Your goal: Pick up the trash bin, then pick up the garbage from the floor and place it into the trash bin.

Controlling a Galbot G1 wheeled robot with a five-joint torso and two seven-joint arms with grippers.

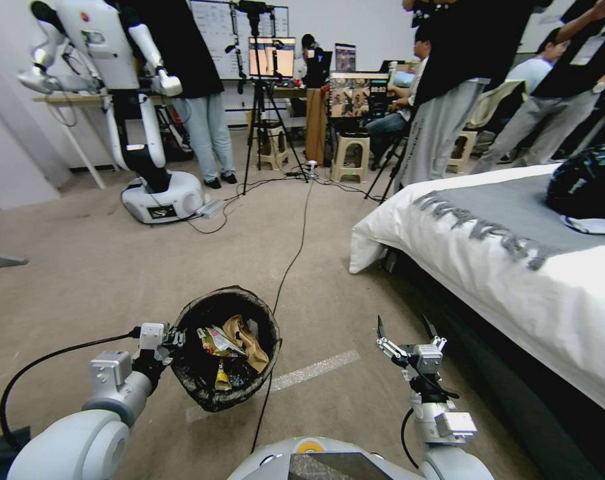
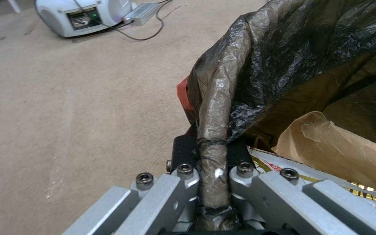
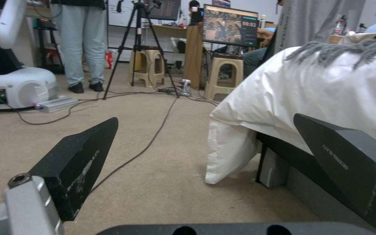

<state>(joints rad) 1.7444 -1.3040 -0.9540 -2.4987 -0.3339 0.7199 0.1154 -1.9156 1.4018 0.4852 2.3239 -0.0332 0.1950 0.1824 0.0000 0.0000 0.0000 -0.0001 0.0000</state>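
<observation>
The trash bin (image 1: 209, 390), lined with a crinkled black bag, is in front of me to the left, over the carpet. My left gripper (image 1: 174, 339) is shut on its near-left rim. In the left wrist view the bag-wrapped rim (image 2: 214, 163) is pinched between the fingers. Garbage lies inside the bin: a brown paper scrap (image 1: 246, 340) (image 2: 336, 153) and yellow snack wrappers (image 1: 216, 343) (image 2: 279, 166). My right gripper (image 1: 406, 328) (image 3: 205, 119) is held open to the right of the bin with nothing between its black fingers (image 3: 79, 163). I cannot tell whether the bin touches the floor.
A bed (image 1: 516, 267) with white sheets fills the right side, its corner (image 3: 240, 130) close to my right gripper. A black cable (image 1: 292, 257) and a white tape strip (image 1: 316, 370) cross the carpet. Another robot (image 1: 159, 193), a tripod, stools and people stand at the back.
</observation>
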